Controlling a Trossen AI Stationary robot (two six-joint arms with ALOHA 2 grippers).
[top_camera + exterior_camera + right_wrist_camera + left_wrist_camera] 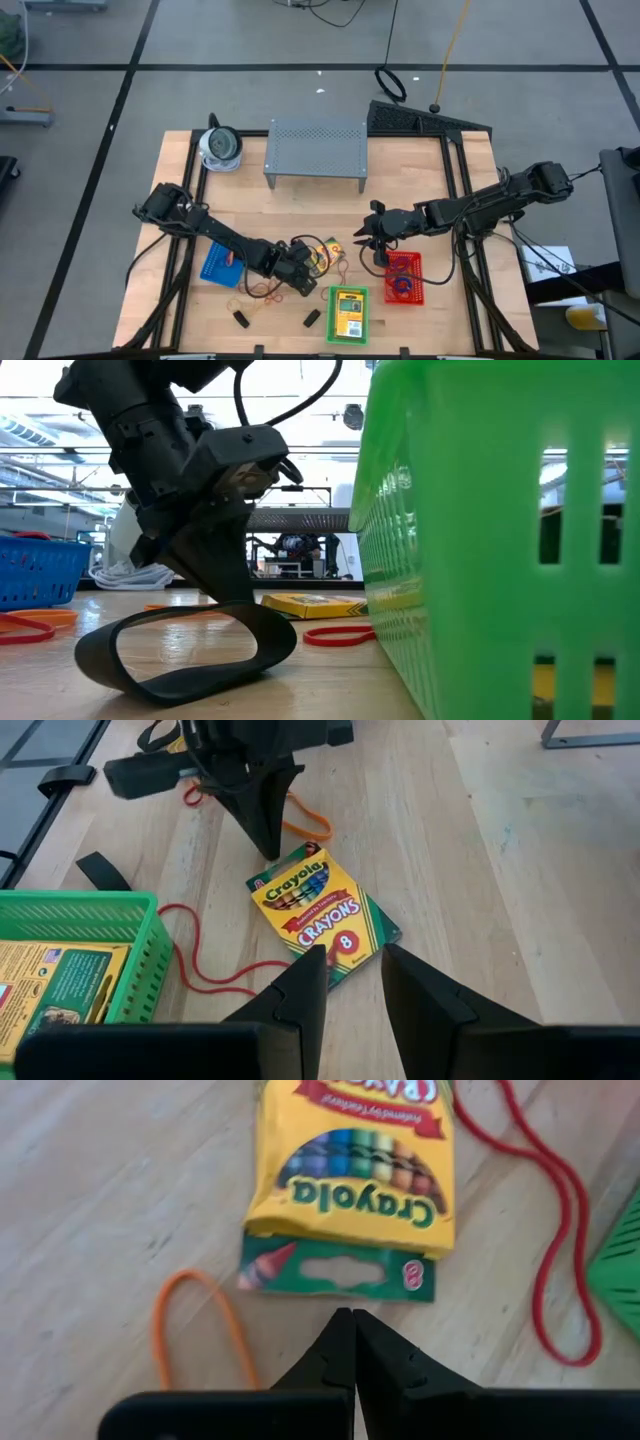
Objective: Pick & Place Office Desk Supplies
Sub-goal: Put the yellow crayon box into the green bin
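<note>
A yellow crayon box (322,255) (350,1170) (318,910) lies flat on the wooden table. My left gripper (352,1320) (303,262) (268,848) is shut and points down at the box's green tab end (340,1275). My right gripper (352,970) (372,238) is open and hovers on the box's right, touching nothing. A red rubber band (560,1230) (195,960) and an orange one (195,1325) lie beside the box. Wide black bands rest near the table's near edge. My left gripper's shut fingertips (345,1335) stand on the table right at the crayon box's green tab end, coming from above and slanting. I cannot tell whether they touch the box.
A green basket (331,315) (90,905) holding another crayon box (50,980) stands near the near edge. A red basket (418,280) is to its right and a blue basket (212,268) lies under the left arm. The grey perforated shelf (316,148) and round white-grey object (220,147) stand at the far side.
</note>
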